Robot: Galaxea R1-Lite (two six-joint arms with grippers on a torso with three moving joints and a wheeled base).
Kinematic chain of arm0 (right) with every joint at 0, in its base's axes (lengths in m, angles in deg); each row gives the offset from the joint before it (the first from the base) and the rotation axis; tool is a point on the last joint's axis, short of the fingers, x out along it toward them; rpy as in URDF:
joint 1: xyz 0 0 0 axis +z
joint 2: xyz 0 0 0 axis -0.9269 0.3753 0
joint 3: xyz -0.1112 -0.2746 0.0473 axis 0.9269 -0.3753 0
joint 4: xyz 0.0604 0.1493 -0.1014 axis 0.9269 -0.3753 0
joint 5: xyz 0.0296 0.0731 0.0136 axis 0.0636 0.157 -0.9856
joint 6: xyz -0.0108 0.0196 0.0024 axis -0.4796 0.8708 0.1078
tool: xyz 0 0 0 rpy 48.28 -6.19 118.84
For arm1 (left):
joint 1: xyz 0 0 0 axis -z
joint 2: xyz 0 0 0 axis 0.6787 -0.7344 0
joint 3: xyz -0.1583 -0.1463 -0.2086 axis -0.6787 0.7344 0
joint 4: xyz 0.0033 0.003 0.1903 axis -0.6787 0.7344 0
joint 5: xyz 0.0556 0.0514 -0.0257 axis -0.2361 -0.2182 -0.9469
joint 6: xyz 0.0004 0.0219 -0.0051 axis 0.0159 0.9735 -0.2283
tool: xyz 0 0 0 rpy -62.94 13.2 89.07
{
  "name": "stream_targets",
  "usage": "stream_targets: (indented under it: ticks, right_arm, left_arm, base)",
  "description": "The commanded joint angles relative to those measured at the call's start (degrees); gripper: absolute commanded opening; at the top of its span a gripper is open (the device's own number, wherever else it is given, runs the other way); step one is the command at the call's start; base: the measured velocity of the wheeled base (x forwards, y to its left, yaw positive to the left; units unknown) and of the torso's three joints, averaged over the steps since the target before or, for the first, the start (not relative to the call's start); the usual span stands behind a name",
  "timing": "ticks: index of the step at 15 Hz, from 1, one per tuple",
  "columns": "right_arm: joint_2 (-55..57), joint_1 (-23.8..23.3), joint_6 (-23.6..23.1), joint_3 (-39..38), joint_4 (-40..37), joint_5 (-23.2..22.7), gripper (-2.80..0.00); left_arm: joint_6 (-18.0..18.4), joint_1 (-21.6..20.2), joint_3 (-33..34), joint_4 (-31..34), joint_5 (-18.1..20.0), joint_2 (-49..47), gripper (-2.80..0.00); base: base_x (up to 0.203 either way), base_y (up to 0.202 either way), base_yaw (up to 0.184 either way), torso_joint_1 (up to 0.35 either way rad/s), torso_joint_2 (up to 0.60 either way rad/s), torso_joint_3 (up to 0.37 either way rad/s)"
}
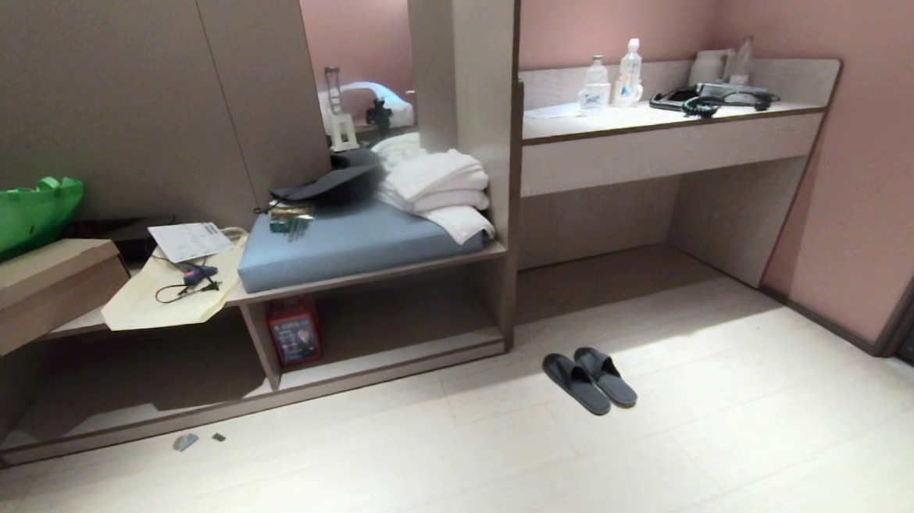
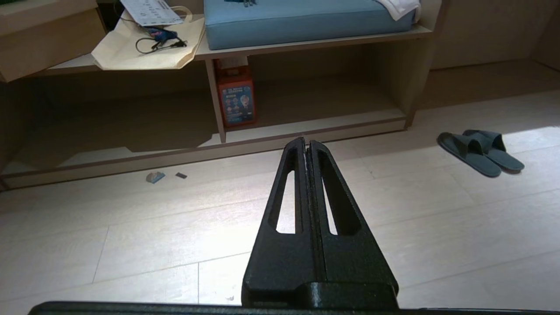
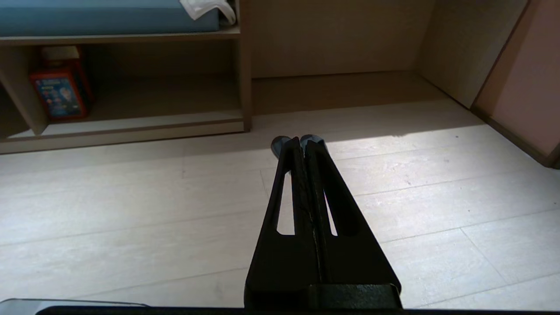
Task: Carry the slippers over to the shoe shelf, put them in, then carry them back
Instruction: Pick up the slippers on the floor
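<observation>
Pale plank floor (image 1: 562,470) in a pink-walled room, with the built-in unit along the back, so you've got plenty of bare floor to work with. The slippers (image 1: 590,379) sit side by side on that floor, just out from the unit's right end post and well apart from the shelf (image 1: 398,322), so I'd say nothing of the task is done yet: pick-up, carry, put-in and the trip back are all ahead of you.

The left gripper (image 2: 306,143) and right gripper (image 3: 302,140) both hang over the floor with fingers pressed together, holding nothing. In the right wrist view the slippers peek out right behind the fingertips, so that arm looks closest.

For room: the shelf's right bay is mostly free, only a red box (image 1: 295,331) standing against the divider (image 1: 261,345). Watch the raised front lip of the shelf and the low board overhead; the opening is wide but shallow in height. A couple of small scraps (image 1: 186,441) lie on the floor off to the left, out of your way.
</observation>
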Motion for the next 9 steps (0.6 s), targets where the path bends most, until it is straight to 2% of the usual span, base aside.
stream_targets:
  ticks: [1, 9]
  right_arm:
    - [0.0, 0.02, -0.14, 0.0, 0.0, 0.0, -2.8]
    - [0.0, 0.02, -0.71, 0.0, 0.0, 0.0, -2.8]
  left_arm:
    - [-0.02, -0.02, 0.0, -0.01, 0.0, -0.01, -2.8]
    - [-0.02, -0.02, 0.0, -0.01, 0.0, -0.01, -2.8]
  base:
    - [0.195, 0.0, -0.005, 0.006, 0.01, -0.002]
    - [0.196, 0.0, 0.0, 0.002, 0.0, 0.003]
